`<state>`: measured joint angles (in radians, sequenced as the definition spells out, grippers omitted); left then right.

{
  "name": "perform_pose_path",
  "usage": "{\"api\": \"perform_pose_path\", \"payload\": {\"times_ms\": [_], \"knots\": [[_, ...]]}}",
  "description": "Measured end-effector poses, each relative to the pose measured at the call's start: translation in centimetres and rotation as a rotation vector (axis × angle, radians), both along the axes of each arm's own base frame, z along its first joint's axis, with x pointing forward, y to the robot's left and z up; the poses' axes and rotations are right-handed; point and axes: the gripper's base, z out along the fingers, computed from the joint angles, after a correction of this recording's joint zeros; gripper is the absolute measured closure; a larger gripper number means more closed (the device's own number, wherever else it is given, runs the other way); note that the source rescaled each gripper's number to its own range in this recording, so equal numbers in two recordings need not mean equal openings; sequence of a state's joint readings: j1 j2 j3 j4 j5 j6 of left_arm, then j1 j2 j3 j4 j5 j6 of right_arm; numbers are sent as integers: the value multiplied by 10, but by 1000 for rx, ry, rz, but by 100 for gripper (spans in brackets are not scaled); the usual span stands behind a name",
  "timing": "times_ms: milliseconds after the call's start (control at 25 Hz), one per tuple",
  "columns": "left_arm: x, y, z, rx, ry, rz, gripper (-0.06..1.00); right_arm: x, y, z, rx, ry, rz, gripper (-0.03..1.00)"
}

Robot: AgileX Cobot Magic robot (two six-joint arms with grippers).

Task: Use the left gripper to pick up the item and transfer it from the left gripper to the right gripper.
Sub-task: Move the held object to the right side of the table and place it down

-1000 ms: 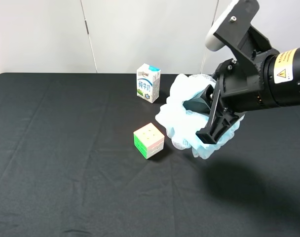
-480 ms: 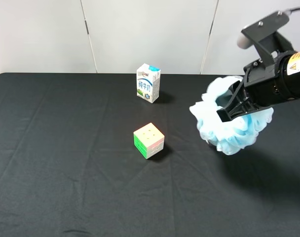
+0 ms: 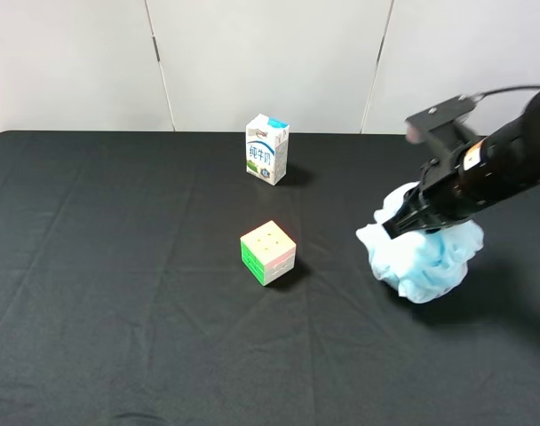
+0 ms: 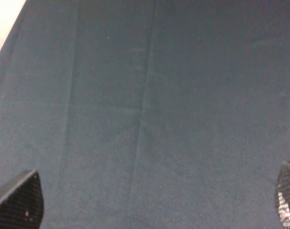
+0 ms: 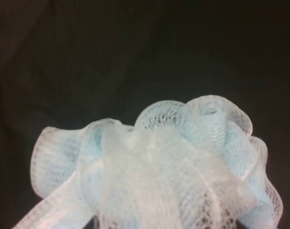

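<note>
The item, a pale-blue mesh bath pouf point(image 3: 425, 259), is at the right of the black table point(image 3: 119, 266), low on or just above the cloth. My right gripper point(image 3: 410, 219) reaches down into its top and appears shut on it; the jaws are buried in the mesh. In the right wrist view the pouf point(image 5: 154, 162) fills the lower half and hides the fingers. My left gripper point(image 4: 150, 200) is out of the exterior view. Its wrist view shows only bare black cloth and two fingertips point(image 4: 21, 198) set wide apart, open and empty.
A pastel puzzle cube point(image 3: 268, 253) sits at the table's middle, left of the pouf. A small white milk carton point(image 3: 267, 149) stands upright near the back edge. A white panelled wall is behind the table.
My right gripper has carried the pouf to the right and down, from above the cube's right side to the table's right part. The cube and carton have not moved.
</note>
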<state>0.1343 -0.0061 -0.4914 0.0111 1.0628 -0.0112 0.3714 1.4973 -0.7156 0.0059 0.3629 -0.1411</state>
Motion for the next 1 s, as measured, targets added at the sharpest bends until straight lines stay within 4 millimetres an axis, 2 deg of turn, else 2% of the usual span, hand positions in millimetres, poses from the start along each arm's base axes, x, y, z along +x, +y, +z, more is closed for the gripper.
{"api": "perform_pose_path", "payload": {"times_ms": [200, 360, 400, 440, 480, 520, 560, 600, 840, 1000], "knots": [[0, 0, 0, 0, 0, 0, -2, 9, 4, -25, -14, 38, -1, 97], [0, 0, 0, 0, 0, 0, -2, 11, 4, -29, -14, 42, -3, 96], [0, 0, 0, 0, 0, 0, -2, 11, 4, -29, -12, 44, -6, 87], [0, 0, 0, 1, 0, 1, -2, 11, 4, -29, -10, 44, -9, 69], [0, 0, 0, 1, 0, 1, -2, 11, 4, -29, -7, 49, -18, 42], [0, 0, 0, 1, 0, 1, -2, 11, 4, -30, -2, 54, -30, 26], [0, 0, 0, 1, 0, 1, -2, 11, 4, -30, 1, 57, -38, 14], [0, 0, 0, 1, 0, 1, -2, 11, 4, -30, 5, 60, -47, 7], [0, 0, 0, 1, 0, 1, -2, 10, 4, -30, 8, 66, -56, -3], [0, 0, 0, 1, 0, 1, -2, 8, 3, -13, 8, 75, -60, -3]]}}
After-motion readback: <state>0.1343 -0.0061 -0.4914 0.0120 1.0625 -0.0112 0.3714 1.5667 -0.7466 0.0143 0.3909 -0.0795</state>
